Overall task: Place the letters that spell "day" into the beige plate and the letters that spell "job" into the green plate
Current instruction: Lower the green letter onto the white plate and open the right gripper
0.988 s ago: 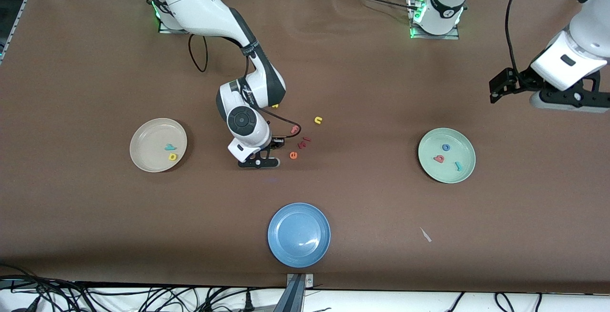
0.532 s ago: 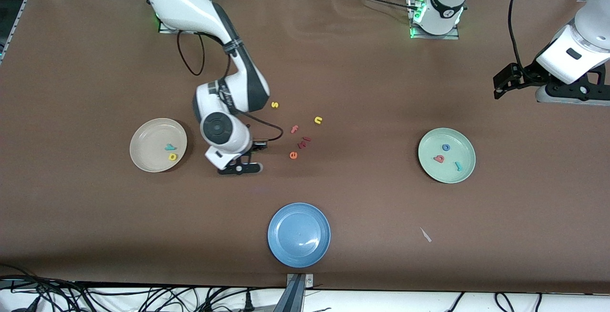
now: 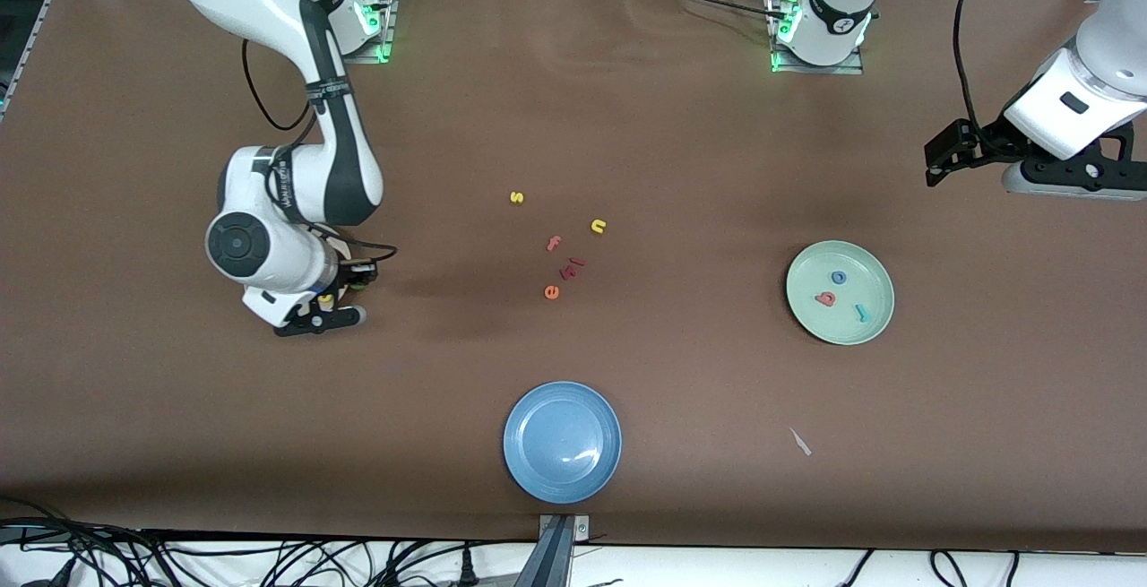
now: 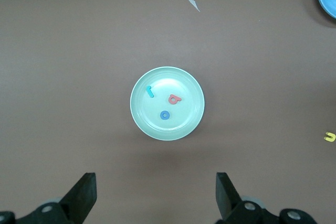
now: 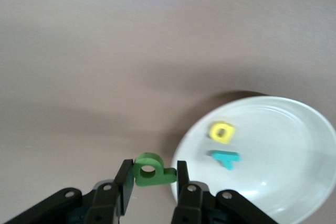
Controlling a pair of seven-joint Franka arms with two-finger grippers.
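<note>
Room wide open on the brown table: bare cloth along the upper edge of the frame and across most of the lower half.

Right pincer low at the right arm's end of the table, pinching the olive-green "a" between its fingers, just outside the rim of the beige plate. Already in that plate, well apart from the rim: yellow "d" and teal "y", close together. Plate itself mostly hidden under the right arm in the front view.

Left pincer spread wide, waiting high over the left arm's end of the table. Green plate below it, holding teal "j", blue "o" and pink-red "b", none touching another.

Loose in the centre of the frame, between the two plates: yellow "s", yellow "n", pink "f", two small red pieces, orange "e". Nothing standing tall among them.

Blue plate lower middle of the frame, near the table's edge; white scrap beside it toward the left arm's end.

Lettering on the right arm's wrist band too small to read.
</note>
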